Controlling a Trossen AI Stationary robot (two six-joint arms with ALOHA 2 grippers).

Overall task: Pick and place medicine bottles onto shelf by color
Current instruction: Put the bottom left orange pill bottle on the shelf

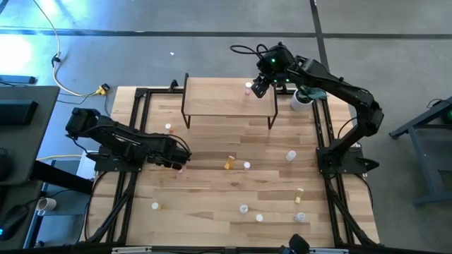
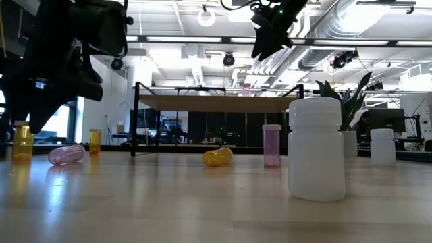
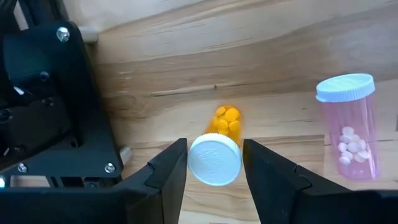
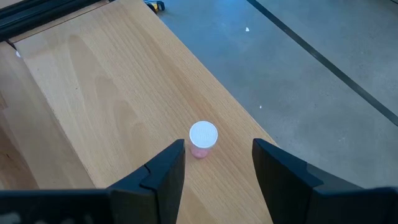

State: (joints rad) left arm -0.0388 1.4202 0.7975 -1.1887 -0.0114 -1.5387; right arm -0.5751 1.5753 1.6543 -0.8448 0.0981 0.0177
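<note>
An orange medicine bottle with a white cap stands upright at the table's left, and my left gripper comes down on it from above. Beside it, a pink bottle lies on its side. In the low view, the orange bottle shows under the dark gripper, with its cap in view. My right gripper hangs open above the shelf. Just ahead of its fingers, a pink bottle stands on the shelf's board. My left gripper has the orange bottle's white cap between its two fingers, and the cap fills the gap from finger to finger. The fingers point down from above. The bottle is upright, its bottom at the tabletop or just above it; I cannot tell which.
Loose bottles lie over the table's middle and near side: an orange one, a clear one and a yellow one. A white bottle stands close to the low camera. A white pot sits right of the shelf.
</note>
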